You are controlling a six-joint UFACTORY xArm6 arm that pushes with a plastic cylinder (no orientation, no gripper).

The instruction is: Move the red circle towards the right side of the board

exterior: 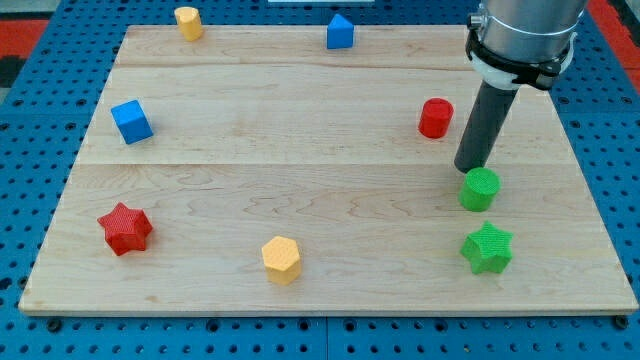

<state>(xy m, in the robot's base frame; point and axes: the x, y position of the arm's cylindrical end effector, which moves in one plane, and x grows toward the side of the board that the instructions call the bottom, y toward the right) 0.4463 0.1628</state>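
Now note: no pincer on rig, only rod; my tip sits just right of red circle, touching green circle. Red circle looks light, rigid, likely slides easily. You need contact on its left face, centred, then push rightward across board.

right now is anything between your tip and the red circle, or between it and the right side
Nothing visible blocks either path. My tip sits right of and below the red circle, touching the green circle, so I must circle around to its left first.
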